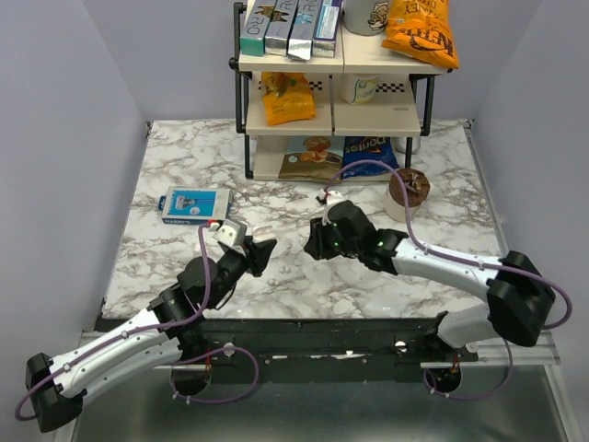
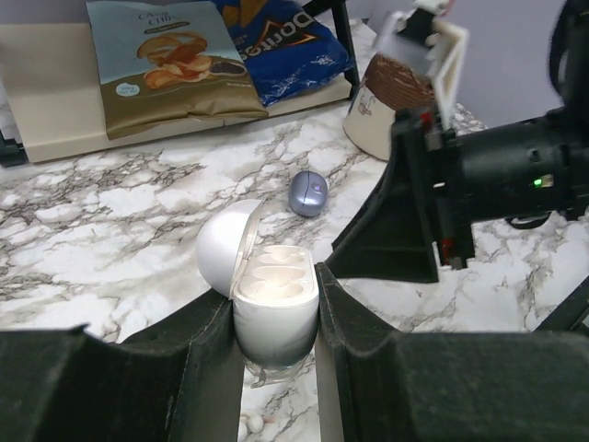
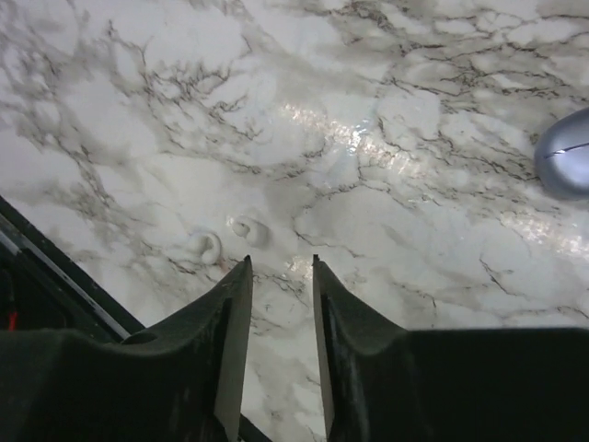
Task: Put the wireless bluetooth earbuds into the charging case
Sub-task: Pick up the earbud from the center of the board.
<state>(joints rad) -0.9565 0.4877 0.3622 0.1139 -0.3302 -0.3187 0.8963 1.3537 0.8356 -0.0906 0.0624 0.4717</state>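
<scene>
Marble shows bare through the slim gap of your right gripper point(image 3: 281, 267): jaws parted, holding nothing. Just ahead, a touch left of that gap, two pale earbuds point(image 3: 204, 247) lie side by side on the table, their row crosswise to your fingers. Your left gripper point(image 2: 274, 285) is clamped on the charging case point(image 2: 276, 318), lid up, sockets seemingly empty. Right arm is nearer; shift left, take one.

Table point(image 1: 460, 203): rack point(image 1: 336, 92) at 12 o'clock, flat box point(image 1: 195, 205) at 10, cup point(image 1: 408, 193) at 2. Charging case point(image 2: 276, 276) sits between the left gripper point(image 2: 274, 296) fingers at 8. Pebble-shaped object point(image 2: 308, 193) lies on the table at the case's 1 o'clock, apart from it. Two earbuds point(image 3: 204, 247) lie side by side at 11 o'clock of the right gripper point(image 3: 281, 267).
</scene>
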